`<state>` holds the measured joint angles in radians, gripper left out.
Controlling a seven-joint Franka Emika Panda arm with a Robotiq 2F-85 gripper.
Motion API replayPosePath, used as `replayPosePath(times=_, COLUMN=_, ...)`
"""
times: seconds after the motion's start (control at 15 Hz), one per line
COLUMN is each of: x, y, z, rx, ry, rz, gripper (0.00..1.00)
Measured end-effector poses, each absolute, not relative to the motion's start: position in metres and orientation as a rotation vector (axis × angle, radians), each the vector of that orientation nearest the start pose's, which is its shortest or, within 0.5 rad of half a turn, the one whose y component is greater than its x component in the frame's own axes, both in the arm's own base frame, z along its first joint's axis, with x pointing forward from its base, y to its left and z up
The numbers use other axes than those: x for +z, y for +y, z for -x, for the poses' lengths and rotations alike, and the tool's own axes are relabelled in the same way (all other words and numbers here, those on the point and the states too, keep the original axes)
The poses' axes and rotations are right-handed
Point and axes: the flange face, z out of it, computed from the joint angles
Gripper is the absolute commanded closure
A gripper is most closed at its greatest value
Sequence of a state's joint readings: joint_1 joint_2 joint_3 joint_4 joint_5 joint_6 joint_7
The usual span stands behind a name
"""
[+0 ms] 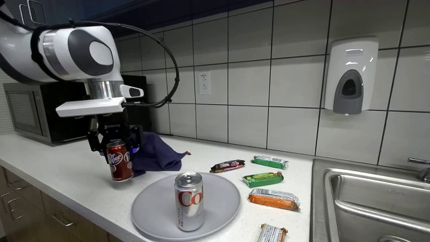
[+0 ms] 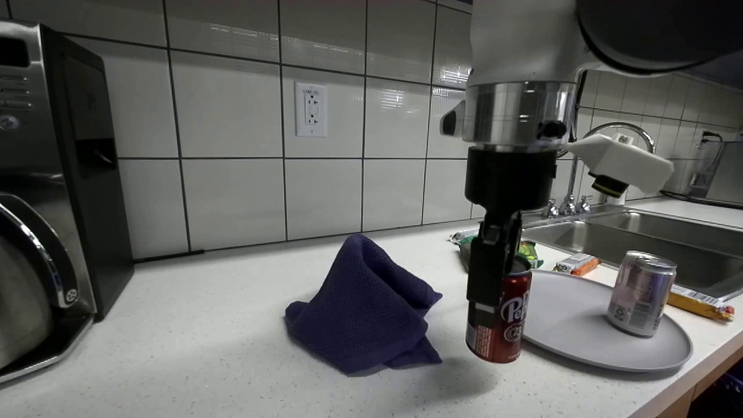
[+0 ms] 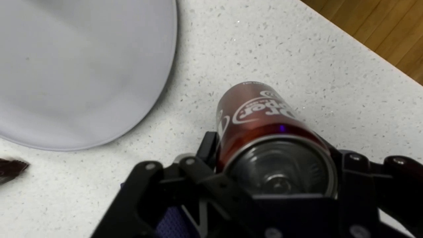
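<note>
Clasping opposite sides of the red can [image 1: 120,163], the fingers [image 2: 486,270] stand parted by just its width. It hangs, seemingly just above the bench [image 1: 74,168], near the grey plate [image 1: 151,208] and the blue cloth [image 2: 365,313]. Thin metal: probably slick, easily dented, heavier if full; best held across its straight sides, below the top.

An exterior view: moderately near, above the counter [image 1: 80,171], facing the tiled wall [image 1: 248,84], slanted left; sink [image 1: 319,201] near right, microwave [image 1: 25,111] far left.
An exterior view: similar height, facing the same wall, slanted right; towel [image 2: 360,313] at centre, sink far right.
Common to both exterior views: plate [image 2: 569,313], red can [image 2: 514,316], towel.
Wrist view: close, looking down over the gripper [image 3: 267,148] at red can, plate and counter edge; exact tilt hard to tell.
</note>
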<state>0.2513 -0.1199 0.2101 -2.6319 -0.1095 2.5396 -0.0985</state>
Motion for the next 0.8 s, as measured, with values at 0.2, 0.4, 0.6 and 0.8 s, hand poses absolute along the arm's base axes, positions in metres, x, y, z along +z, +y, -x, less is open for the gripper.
replayPosePath(times=0.2, x=0.277, y=0.195, z=-0.379, rx=-0.074, ry=-1.024, rz=3.092, gripper=0.58)
replayPosePath(times=0.4, x=0.266, y=0.198, z=-0.377, rx=-0.056, ry=-1.005, rz=3.097, gripper=0.58)
replayPosePath(times=0.6, x=0.259, y=0.198, z=-0.377, rx=-0.039, ry=-0.993, rz=3.098, gripper=0.58)
replayPosePath(times=0.8, x=0.258, y=0.199, z=-0.377, rx=-0.043, ry=-0.974, rz=3.100, gripper=0.08)
